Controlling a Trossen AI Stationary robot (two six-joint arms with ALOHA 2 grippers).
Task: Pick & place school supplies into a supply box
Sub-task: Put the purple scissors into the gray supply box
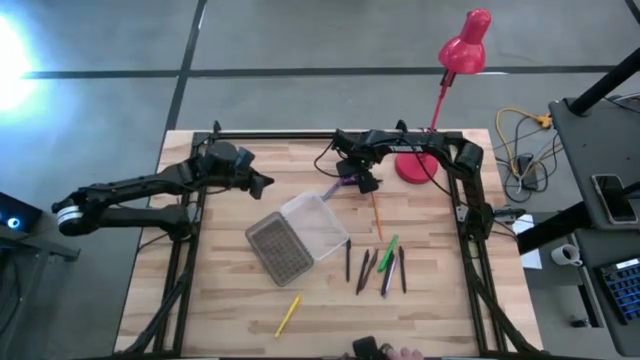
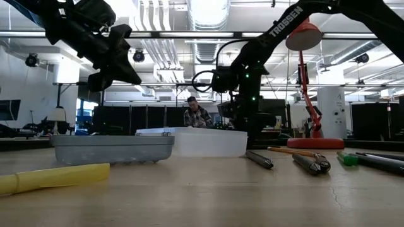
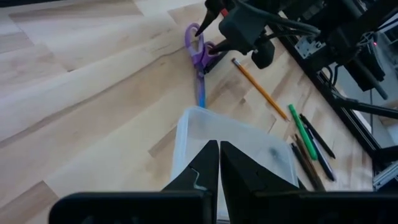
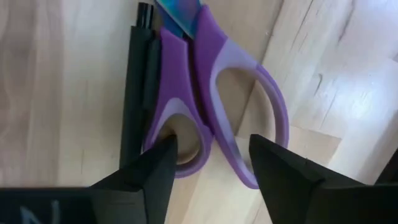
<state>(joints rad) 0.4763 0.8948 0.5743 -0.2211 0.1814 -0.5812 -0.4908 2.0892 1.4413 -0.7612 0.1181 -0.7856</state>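
Scissors (image 4: 214, 93) with purple handles lie flat on the wooden table (image 1: 200, 300) beside a black pen (image 4: 135, 93), near the base of the red desk lamp (image 1: 455, 60), and the right gripper (image 4: 211, 165) hangs directly over their handle loops. Its 2 fingers stand apart, 1 tip over each loop; nothing is pinched yet, so this looks like the line-up for a grasp by the handles.

The supply box (image 1: 297, 235) sits open mid-table, its clear half (image 1: 318, 222) toward the scissors and its ribbed grey half (image 1: 275, 250) folded out flat; both halves look bare inside. That leaves a short carry from scissors to tray.

The left gripper (image 3: 219, 163) waits above bare table beside the box with its fingers pressed together, holding nothing.

The other supplies remain outside: an orange pencil (image 1: 378, 215), a green pen (image 1: 388, 248) among several dark pens (image 1: 365, 270), and a yellow marker (image 1: 288, 314) apart toward the near edge.
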